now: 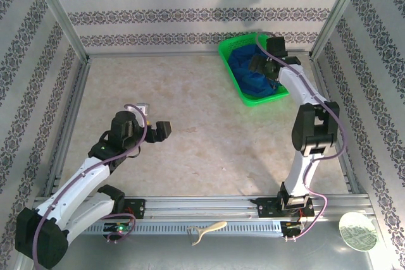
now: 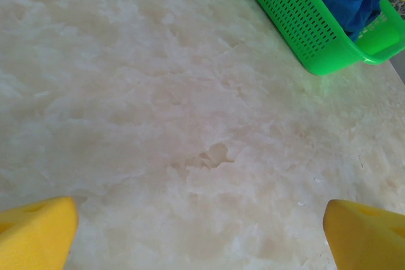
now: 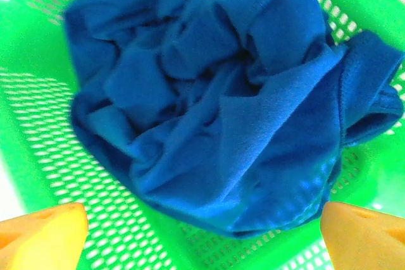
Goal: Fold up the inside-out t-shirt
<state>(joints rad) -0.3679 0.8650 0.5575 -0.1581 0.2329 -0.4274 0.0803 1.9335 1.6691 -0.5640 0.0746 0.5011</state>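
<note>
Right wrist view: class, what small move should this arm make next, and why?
Probably lower the right gripper straight onto the t-shirt, ready to close on a fold. Its jaws stand open above the cloth, which lies crumpled in the green basket, so nothing can be folded until it comes out.

Top camera overhead, wide; wrist cameras close; all share basket [image 2: 297, 20]

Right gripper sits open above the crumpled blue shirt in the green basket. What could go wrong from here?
The t-shirt is bunched in folds; the right gripper may pinch several layers and lift a tangle.
A low reach could snag the mesh basket and drag it along.
The left gripper hovers open over bare table, away from the basket, so nothing steadies it.
</note>
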